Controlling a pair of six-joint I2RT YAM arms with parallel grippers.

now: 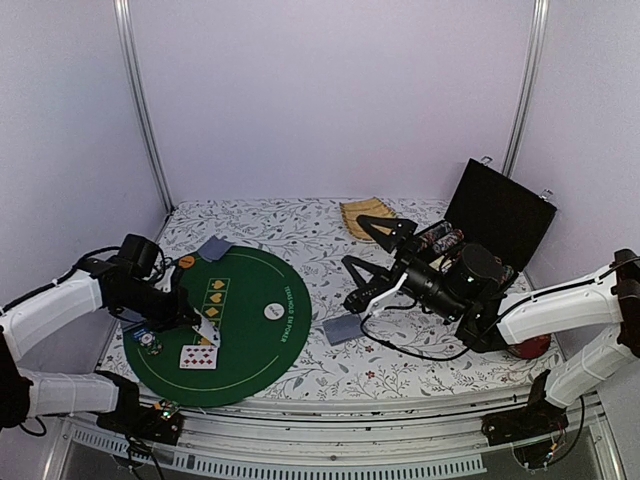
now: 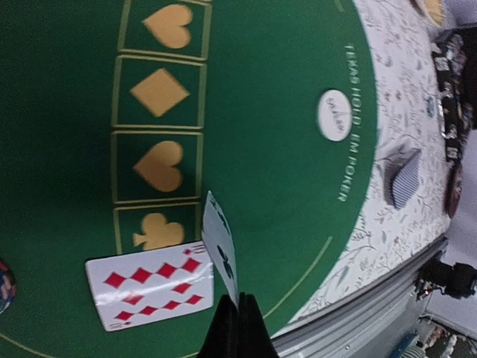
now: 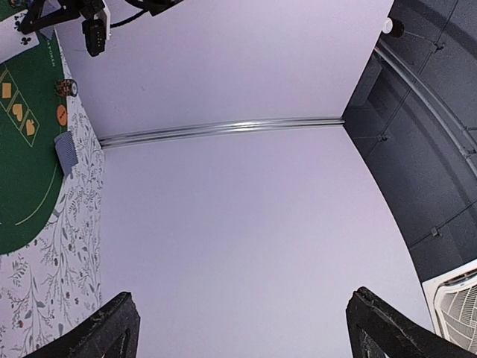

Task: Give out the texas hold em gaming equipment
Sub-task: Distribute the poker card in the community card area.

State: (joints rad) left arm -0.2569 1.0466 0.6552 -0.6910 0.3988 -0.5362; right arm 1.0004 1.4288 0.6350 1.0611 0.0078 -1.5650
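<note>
while the left gripper [image 2: 237, 309] pinches a club card [image 2: 218, 240] beside the face-up diamonds card [image 2: 153, 287], the right gripper [image 3: 242, 328] stands wide apart.

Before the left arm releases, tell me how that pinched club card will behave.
Probably light, fairly stiff: the club card stands unbent from the shut jaws. Released, it likely flops flat, perhaps overlapping the diamonds card beside it.

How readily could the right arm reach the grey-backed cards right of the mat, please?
Probably yes: the cards lie well below the right arm's open jaws, nothing between, though these need tilting down.
</note>
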